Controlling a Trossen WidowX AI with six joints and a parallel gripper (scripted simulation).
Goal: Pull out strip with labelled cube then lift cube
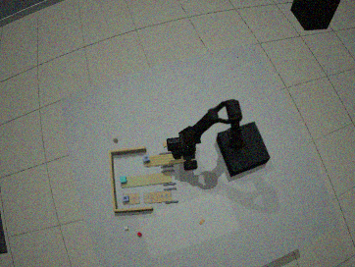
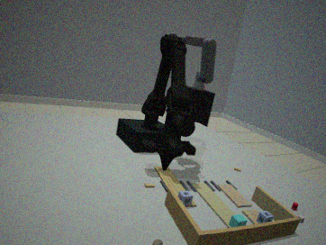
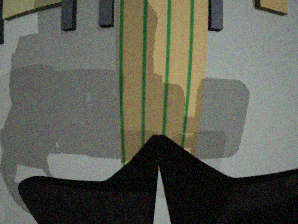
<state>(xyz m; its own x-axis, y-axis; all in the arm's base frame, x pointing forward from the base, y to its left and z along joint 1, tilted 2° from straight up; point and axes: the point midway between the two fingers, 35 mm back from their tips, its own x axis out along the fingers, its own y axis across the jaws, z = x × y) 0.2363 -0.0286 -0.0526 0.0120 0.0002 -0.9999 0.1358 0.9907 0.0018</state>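
A tan strip with green lines (image 1: 162, 160) (image 2: 173, 180) (image 3: 156, 60) runs out of the tray beneath my gripper; a blue cube with pale markings (image 1: 146, 159) (image 2: 185, 198) is at its inner end. My gripper (image 2: 165, 169) (image 3: 158, 140) is shut and empty, its tips over or on the strip's outer part; contact is unclear. A yellowish middle strip (image 1: 149, 180) (image 2: 211, 197) has a teal cube (image 1: 123, 180) (image 2: 238, 220). The third strip shows as two pieces, an outer piece (image 1: 158, 197) (image 2: 234, 195) and an inner piece (image 1: 134, 198), with another marked blue cube (image 1: 126, 198) (image 2: 266, 217) on the inner piece.
A three-sided wooden tray wall (image 1: 113, 182) (image 2: 248, 235) surrounds the inner ends. Dark guide blocks (image 3: 68, 15) (image 3: 215, 15) flank the strips. A red piece (image 1: 139, 235) (image 2: 294, 206) and a small orange block (image 1: 202, 222) (image 2: 237, 169) lie outside.
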